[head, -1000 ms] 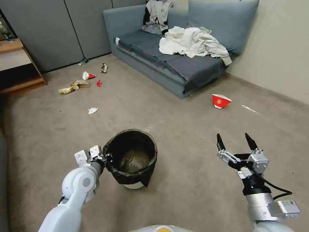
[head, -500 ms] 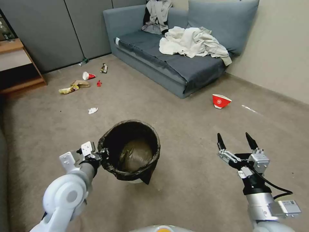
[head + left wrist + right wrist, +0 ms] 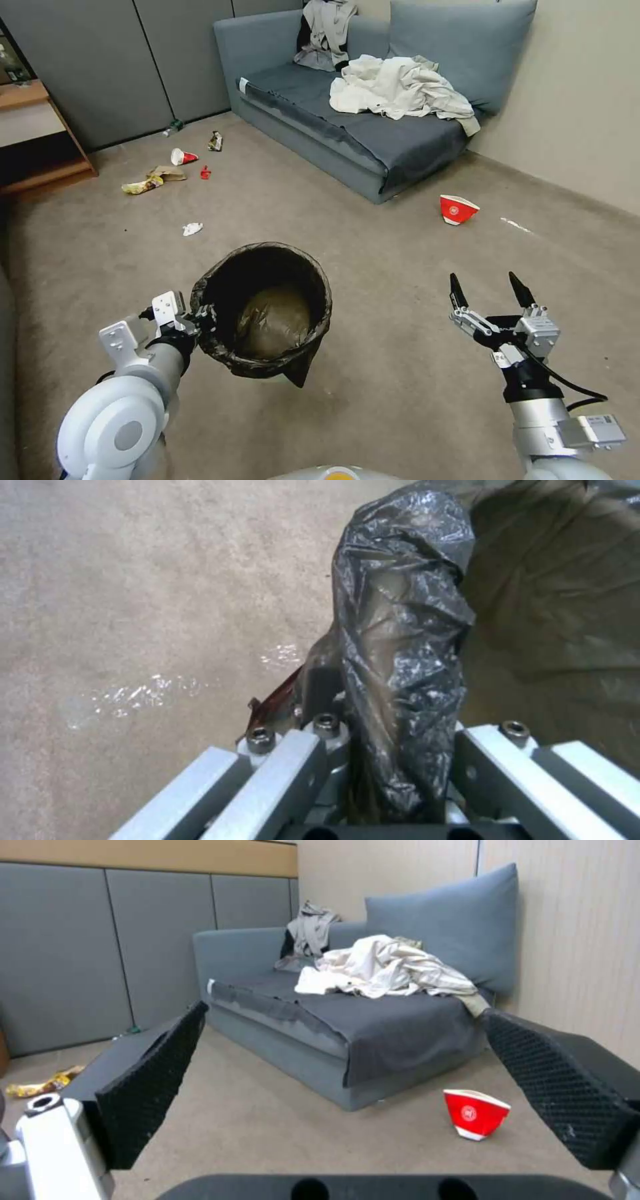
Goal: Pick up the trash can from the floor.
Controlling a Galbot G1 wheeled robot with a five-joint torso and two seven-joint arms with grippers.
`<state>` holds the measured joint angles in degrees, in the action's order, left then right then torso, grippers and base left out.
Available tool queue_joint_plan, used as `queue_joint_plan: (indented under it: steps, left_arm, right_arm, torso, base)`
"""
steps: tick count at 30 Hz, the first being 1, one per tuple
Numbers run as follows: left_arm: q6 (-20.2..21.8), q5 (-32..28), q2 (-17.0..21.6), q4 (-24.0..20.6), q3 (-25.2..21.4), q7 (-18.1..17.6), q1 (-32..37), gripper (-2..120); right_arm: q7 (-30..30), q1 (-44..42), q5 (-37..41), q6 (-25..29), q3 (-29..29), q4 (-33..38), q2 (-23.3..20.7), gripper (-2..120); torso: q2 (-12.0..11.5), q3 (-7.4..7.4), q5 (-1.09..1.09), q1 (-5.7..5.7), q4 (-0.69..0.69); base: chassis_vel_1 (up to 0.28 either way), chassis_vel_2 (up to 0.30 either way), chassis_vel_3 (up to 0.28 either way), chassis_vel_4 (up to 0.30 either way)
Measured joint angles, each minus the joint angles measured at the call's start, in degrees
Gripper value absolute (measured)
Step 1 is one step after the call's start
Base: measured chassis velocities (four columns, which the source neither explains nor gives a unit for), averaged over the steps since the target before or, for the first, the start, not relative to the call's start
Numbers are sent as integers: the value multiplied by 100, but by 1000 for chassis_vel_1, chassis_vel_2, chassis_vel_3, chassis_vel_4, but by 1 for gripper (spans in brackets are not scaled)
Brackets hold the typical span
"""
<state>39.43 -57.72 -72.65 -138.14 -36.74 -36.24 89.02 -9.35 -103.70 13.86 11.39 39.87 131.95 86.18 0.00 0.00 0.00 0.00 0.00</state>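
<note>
The left gripper (image 3: 200, 319) is closed on the rim of the trash can (image 3: 263, 310), and in the left wrist view the crinkled black bag (image 3: 400, 645) that is folded over this rim passes between its fingers (image 3: 293, 760) and is pinched there, so the grasp is on both the bag and the edge under it. The trash can hangs to the inner side of these fingers, with its open mouth facing up and a little tilted, and a loose corner of the bag points down below it. Under the trash can a soft shadow lies on the floor (image 3: 373, 373) and no part of the can's base seems to touch the carpet, so I judge that the lift is done in the main part; what is left is perhaps only to raise it more and keep it steady. The hold is at one side of the rim only, so the can may swing or the thin bag may slip. The right gripper (image 3: 490, 293) waits well apart at the other side, with its two black fingers (image 3: 150, 1090) spread wide and nothing between them; beyond these fingers the red-and-white paper bowl (image 3: 475, 1114) lies on the carpet near the grey sofa (image 3: 373, 133).
</note>
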Motion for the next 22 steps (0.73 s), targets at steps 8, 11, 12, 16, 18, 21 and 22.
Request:
queue_joint_plan:
  steps: [8,11,12,16,18,21,22]
  left_arm:
    - [0,-8,-2,20,-5,1,-6,5]
    - [-3,-13,-3,31,-21,12,3,5]
    - [-3,-13,-3,31,-21,12,3,5]
    - [-11,-14,-4,31,-27,24,5,5]
    - [-14,-14,-4,31,-31,26,6,5]
    - [-20,-14,-8,31,-37,29,11,5]
    - [-22,-14,-11,31,-38,31,15,5]
  right_arm:
    - [0,-16,-2,0,4,24,10,100]
    - [0,-56,-5,13,5,52,19,100]
    - [0,-56,-5,13,5,52,19,100]
    - [0,-67,-18,21,19,67,24,100]
    - [0,-73,-22,23,19,68,27,100]
    - [0,-86,-32,33,19,73,31,100]
    - [-1,-90,-38,39,19,74,32,100]
  torso:
    - [0,0,0,0,0]
    - [0,0,0,0,0]
    - [0,0,0,0,0]
    - [0,0,0,0,0]
    - [0,0,0,0,0]
    - [0,0,0,0,0]
    - [0,0,0,0,0]
  base:
    - [0,0,0,0]
    - [0,0,0,0]
    - [0,0,0,0]
    - [0,0,0,0]
    - [0,0,0,0]
    - [0,0,0,0]
    - [0,0,0,0]
